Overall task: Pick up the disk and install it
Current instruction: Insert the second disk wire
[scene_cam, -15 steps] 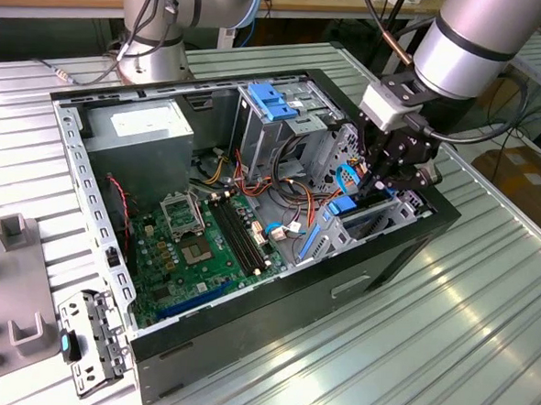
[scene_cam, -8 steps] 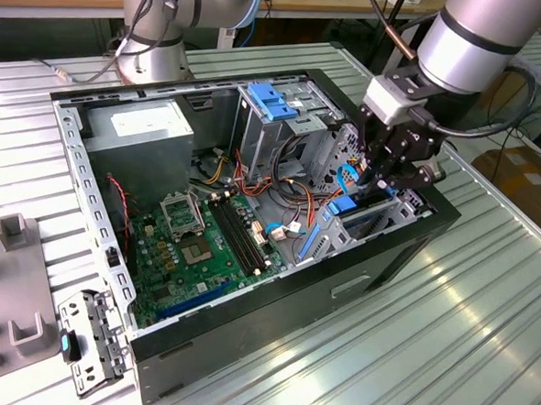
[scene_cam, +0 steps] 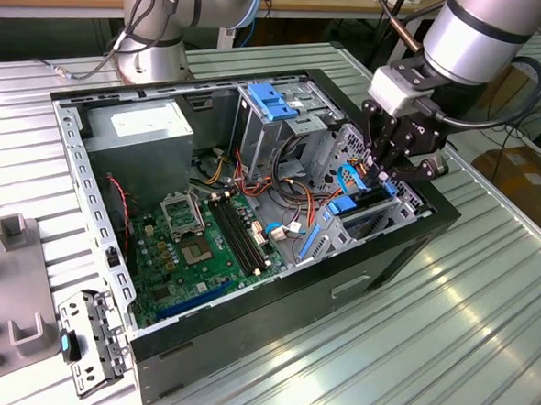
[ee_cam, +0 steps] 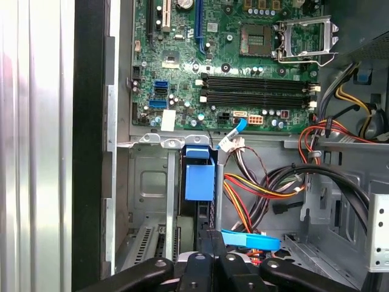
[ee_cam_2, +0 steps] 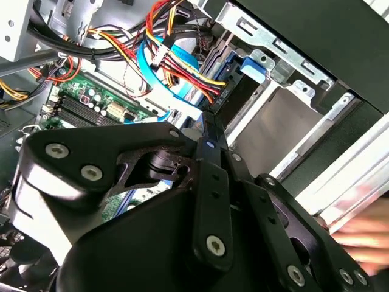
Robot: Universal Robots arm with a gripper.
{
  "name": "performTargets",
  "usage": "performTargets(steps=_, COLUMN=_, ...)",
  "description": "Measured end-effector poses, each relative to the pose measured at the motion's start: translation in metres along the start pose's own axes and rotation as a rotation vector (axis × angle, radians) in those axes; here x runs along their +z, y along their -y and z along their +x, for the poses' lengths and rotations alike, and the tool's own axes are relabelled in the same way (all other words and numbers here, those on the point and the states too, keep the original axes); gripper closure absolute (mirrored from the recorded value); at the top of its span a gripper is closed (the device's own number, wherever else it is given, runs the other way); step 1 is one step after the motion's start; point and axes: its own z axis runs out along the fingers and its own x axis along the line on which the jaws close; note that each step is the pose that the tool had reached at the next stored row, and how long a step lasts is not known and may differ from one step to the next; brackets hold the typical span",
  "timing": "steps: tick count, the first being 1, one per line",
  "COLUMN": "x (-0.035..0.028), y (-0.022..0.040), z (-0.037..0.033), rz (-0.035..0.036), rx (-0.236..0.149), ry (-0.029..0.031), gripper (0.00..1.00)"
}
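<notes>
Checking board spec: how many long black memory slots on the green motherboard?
4 long black memory slots, side by side beside the open metal processor socket; none seem hidden.

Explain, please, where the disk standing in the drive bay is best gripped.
Probably the disk's exposed upper edge, coming straight down from above: it stands on edge in the narrow metal bay, whose walls seem to cover both flat faces.

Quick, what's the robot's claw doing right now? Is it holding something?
Gripper: down at the drive bay inside the computer case, beside the blue rails; it is nearly shut, too narrow to be holding the disk.
</notes>
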Motion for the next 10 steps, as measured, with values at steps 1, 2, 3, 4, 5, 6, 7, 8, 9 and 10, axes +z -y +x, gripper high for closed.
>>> performTargets(steps=1, x=0.0, y=0.0, z=0.0, rz=0.0, rx=0.0, ry=0.0, gripper=0.89)
performTargets(steps=2, x=-0.0001, y=0.0, z=0.0, rz=0.0, rx=0.0, ry=0.0001, gripper=0.89)
performTargets(steps=3, x=-0.0002, y=0.0, z=0.0, rz=0.0, rx=0.0, ry=0.0, gripper=0.89)
performTargets(steps=4, x=-0.0002, y=0.0, z=0.0, rz=0.0, rx=0.0, ry=0.0, gripper=0.89)
performTargets(steps=5, x=-0.0003, y=0.0, z=0.0, rz=0.0, rx=0.0, ry=0.0, gripper=0.89)
performTargets(steps=6, x=-0.0004, y=0.0, z=0.0, rz=0.0001, rx=0.0, ry=0.0, gripper=0.89)
performTargets(steps=7, x=-0.0006, y=0.0, z=0.0, rz=0.0, rx=0.0, ry=-0.0001, gripper=0.89)
performTargets(steps=8, x=-0.0008, y=0.0, z=0.0, rz=0.0, rx=0.0, ry=-0.0001, gripper=0.89)
performTargets(steps=9, x=-0.0009, y=0.0, z=0.0, rz=0.0, rx=0.0, ry=0.0, gripper=0.89)
performTargets(steps=10, x=-0.001, y=0.0, z=0.0, rz=0.0, rx=0.0, ry=0.0, gripper=0.89)
